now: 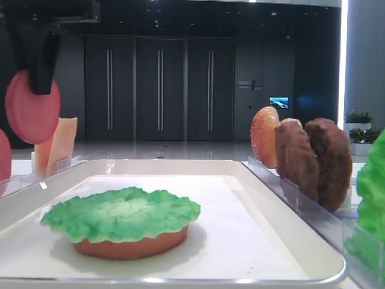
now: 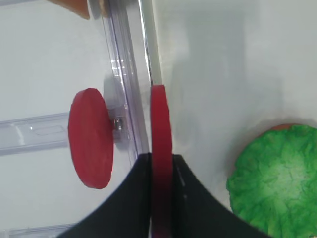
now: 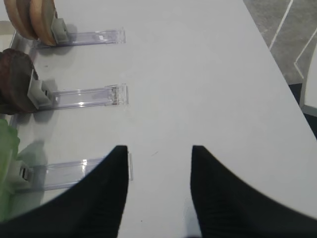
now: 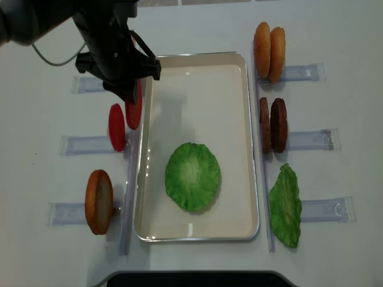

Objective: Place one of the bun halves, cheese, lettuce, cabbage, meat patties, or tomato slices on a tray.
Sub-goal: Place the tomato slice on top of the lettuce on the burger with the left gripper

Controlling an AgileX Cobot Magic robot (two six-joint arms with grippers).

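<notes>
My left gripper [image 2: 161, 163] is shut on a red tomato slice [image 2: 159, 119], held upright on edge over the left rim of the white tray [image 2: 148, 44]. The top view shows that slice [image 4: 135, 110] under the left gripper [image 4: 128, 95]. A second tomato slice [image 4: 116, 127] stands in its holder just left of it. In the tray [image 4: 197, 72] lies a green lettuce [image 4: 192, 176] piece on top of a flat bun half [image 1: 129, 247]. My right gripper [image 3: 158, 163] is open over bare table, holding nothing.
Right of the tray, clear holders carry bun halves [image 4: 268, 51], meat patties [image 4: 273, 124] and a green leaf [image 4: 285, 205]. At the front left stands another bun [image 4: 99, 201]. Cheese slices [image 1: 60, 144] stand behind the held tomato.
</notes>
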